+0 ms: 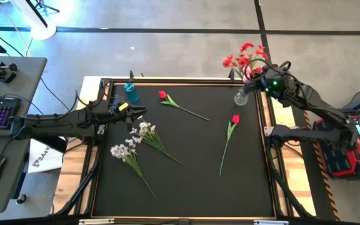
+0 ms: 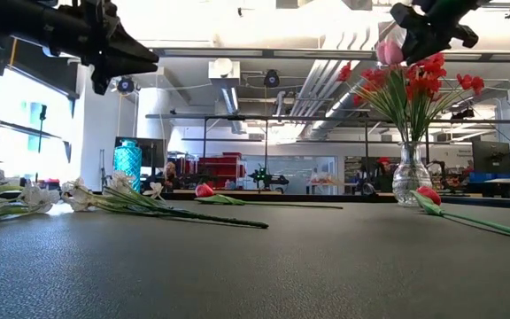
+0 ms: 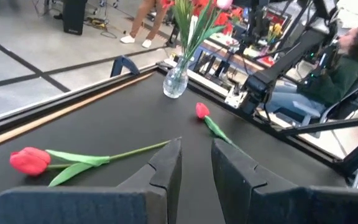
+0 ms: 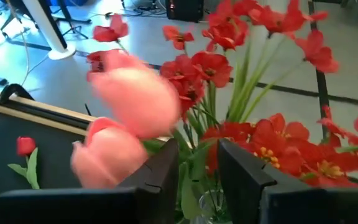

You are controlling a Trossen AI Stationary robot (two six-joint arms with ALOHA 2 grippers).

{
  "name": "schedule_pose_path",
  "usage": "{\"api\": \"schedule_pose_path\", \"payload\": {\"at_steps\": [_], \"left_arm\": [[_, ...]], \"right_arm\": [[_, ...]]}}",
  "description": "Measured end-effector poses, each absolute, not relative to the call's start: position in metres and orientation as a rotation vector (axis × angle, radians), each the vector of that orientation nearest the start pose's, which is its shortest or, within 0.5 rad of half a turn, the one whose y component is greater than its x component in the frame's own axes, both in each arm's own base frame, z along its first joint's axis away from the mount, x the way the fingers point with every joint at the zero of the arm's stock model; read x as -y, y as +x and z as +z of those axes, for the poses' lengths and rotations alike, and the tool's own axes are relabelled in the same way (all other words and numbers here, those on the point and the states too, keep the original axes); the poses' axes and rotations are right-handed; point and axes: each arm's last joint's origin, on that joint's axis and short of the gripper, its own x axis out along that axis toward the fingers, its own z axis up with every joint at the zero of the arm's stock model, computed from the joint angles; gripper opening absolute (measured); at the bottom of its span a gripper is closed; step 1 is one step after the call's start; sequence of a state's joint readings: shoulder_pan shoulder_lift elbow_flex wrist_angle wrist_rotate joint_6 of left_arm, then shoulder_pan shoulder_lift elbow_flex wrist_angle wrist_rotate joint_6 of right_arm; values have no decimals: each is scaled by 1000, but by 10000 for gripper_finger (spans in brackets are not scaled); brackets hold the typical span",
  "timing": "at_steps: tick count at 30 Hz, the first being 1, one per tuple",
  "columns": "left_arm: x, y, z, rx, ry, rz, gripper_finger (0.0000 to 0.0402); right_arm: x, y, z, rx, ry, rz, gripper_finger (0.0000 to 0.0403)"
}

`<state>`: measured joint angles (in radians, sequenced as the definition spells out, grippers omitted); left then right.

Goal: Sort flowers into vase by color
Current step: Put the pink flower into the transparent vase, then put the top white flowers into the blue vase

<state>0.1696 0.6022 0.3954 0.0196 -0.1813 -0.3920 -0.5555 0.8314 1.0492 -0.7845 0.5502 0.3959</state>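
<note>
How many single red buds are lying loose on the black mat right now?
2. One red bud lies near the far edge beside the blue bottle; the other red bud lies toward the right, just in front of the glass vase. None looks hidden.

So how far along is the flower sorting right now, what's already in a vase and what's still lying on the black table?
Done: red clustered sprays stand in the clear glass vase.
In hand: the right gripper hovers over that vase with pink tulips at its fingers; whether it grips them is unclear.
Left: two single red buds and two white blossom sprays lie on the mat. The left gripper waits above the sprays, holding nothing.
</note>
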Motion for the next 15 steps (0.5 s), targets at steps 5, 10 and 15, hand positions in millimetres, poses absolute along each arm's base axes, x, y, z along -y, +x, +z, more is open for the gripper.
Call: {"api": "schedule_pose_path", "payload": {"at_steps": [5, 10, 15], "left_arm": [[-30, 146, 243, -123, -388, 360, 74], [-30, 146, 242, -134, -384, 378, 74], [-32, 142, 254, -241, -341, 468, 74]], "right_arm": [[90, 114, 361, -341, 419, -1180, 123], [84, 105, 385, -228, 449, -1172, 173], [77, 94, 418, -117, 432, -1120, 216]]}}
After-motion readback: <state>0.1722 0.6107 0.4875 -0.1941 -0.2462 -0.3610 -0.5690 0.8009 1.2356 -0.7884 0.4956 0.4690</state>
